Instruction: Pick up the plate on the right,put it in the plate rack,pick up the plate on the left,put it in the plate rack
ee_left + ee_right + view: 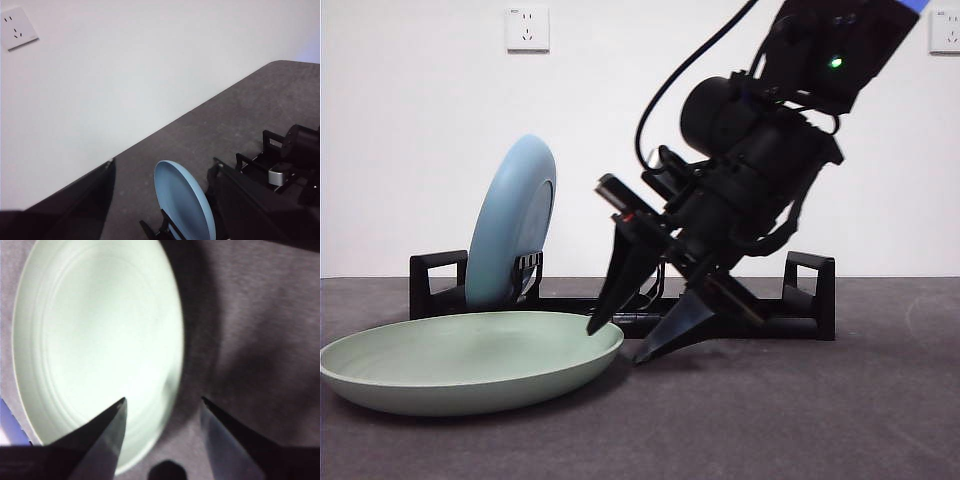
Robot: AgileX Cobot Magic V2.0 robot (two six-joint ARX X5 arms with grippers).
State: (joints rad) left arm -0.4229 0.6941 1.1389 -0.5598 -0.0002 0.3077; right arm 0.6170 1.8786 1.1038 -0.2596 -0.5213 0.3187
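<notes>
Pale green, the shallow plate (470, 360) lies flat on the dark grey worktop (820, 420) at the near left of the front view, well in front of the rack (810, 295). Behind it a light blue plate (512, 222) stands on edge, leaning a little, held between prongs near the rack's left end, next to the left loop handle (437, 280). The rack itself runs low and black across the middle of the worktop, with its other loop handle at the right end.

From the upper right a large dark arm slants down, and its claw, the right claw (625, 340), sits at the green plate's right rim. Its jaws are apart: one tip is over the plate's inner edge, just above or on the rim, I cannot tell which, while the other tip is outside the plate, low by the worktop. The right wrist view shows the same straddle (162, 407), with the green plate (95, 340) filling the space by one jaw and bare worktop (260, 330) by the other.

The left claw (160, 200) waits high and back; its jaws stand wide apart and hold nothing. Between them its view looks down on the blue plate (182, 202) in the rack, with the other arm (295, 155) at the side. Two white wall sockets (527, 27) sit on the white wall behind.
</notes>
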